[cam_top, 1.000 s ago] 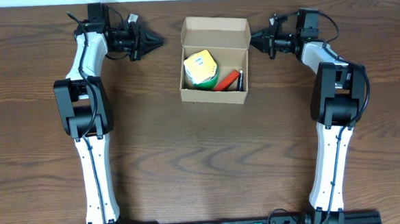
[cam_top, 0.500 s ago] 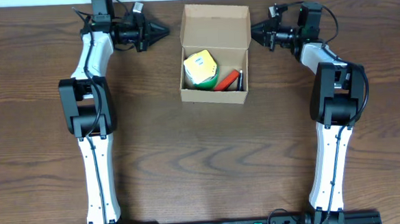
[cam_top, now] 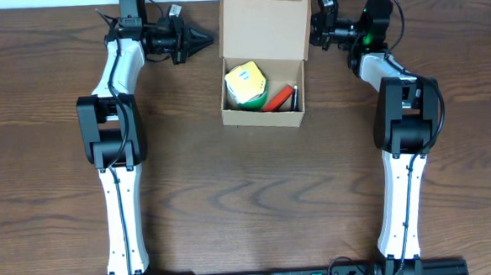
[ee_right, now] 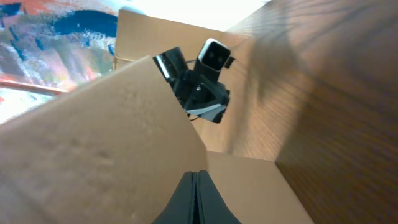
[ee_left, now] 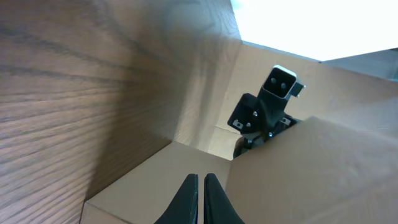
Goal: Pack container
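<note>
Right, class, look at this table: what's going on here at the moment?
Two robot arms work on a brown cardboard container, open, with a yellow-and-green item and a red item inside. Both grippers are shut and empty: the left gripper points at the left edge of the lid flap, a gap between; the right gripper sits at its right edge.

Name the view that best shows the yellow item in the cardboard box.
Overhead: it looks straight down into the open box, with the yellow item in plain sight inside. Both wrist views show the box's cardboard walls from outside but nothing of the item.
</note>
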Robot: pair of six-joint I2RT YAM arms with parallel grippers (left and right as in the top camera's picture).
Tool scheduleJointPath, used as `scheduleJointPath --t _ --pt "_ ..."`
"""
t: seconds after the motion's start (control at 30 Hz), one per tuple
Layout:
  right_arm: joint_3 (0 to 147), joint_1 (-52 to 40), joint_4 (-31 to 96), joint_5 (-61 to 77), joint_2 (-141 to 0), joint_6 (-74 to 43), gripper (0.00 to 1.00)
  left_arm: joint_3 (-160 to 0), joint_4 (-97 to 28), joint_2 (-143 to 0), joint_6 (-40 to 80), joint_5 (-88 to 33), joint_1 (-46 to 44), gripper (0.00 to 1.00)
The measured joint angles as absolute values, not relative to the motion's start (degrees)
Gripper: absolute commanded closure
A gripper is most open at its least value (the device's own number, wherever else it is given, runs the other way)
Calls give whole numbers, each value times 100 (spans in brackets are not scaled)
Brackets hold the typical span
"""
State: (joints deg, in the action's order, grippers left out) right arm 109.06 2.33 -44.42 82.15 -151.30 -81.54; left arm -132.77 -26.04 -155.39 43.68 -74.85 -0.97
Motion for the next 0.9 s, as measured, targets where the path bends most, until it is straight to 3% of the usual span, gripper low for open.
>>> scheduleJointPath --t 0.23,0.5,0.73,0.9 --pt "10906 143 -5043 8344 -15137 -8816 99 -13266 -714 -15544 5030 -8001 -327 94" --pt "10912 123 -6296 8543 -15141 -9679 98 -13262 1837 -15548 6740 -8436 -539 94" --pt "11118 123 -6836 8578 -15141 -10630 98 -13260 3155 -15548 8097 -8536 -523 94" --pt "11502 119 -6805 8541 -15141 -11148 98 -13260 3444 -15548 8711 -8519 -510 94"
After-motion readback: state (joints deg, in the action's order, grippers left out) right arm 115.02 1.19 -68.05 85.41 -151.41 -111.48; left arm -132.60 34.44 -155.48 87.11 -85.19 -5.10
